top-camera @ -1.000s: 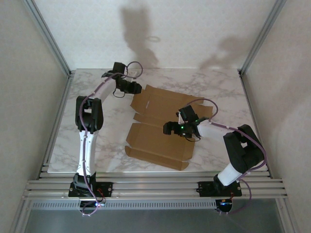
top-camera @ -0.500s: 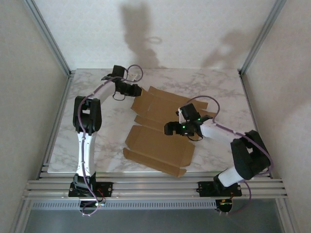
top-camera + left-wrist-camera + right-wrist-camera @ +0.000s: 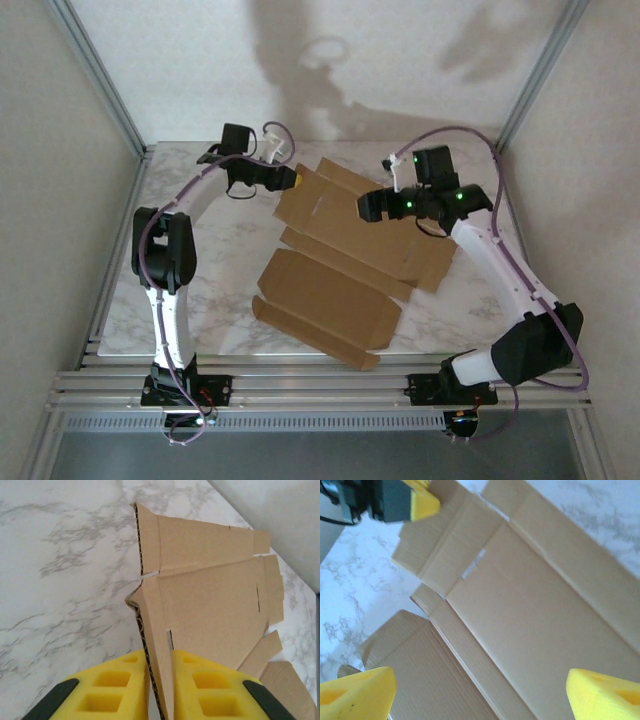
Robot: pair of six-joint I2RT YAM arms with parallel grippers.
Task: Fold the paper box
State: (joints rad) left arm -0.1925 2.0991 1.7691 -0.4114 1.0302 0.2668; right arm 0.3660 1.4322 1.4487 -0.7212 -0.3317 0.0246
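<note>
The paper box [image 3: 340,250] is a flat brown die-cut cardboard sheet lying unfolded on the marble table [image 3: 200,270]. My left gripper [image 3: 287,179] is at the sheet's far left corner. In the left wrist view its yellow fingers [image 3: 115,685] are shut on a raised side flap of the paper box [image 3: 210,595], whose corrugated edge runs between them. My right gripper [image 3: 368,207] hovers above the sheet's far middle panel. Its yellow fingertips [image 3: 355,690] stand wide apart with nothing held, and the paper box [image 3: 530,620] lies below them.
Aluminium frame posts [image 3: 100,75] and white walls close in the table on three sides. A metal rail [image 3: 320,385] runs along the near edge by the arm bases. Bare marble [image 3: 60,570] lies left of the sheet.
My right arm has lifted off the sheet's middle and swung up toward the far right. The sheet has shifted slightly, its near panel lying flatter. The left gripper keeps its hold on the flap.
</note>
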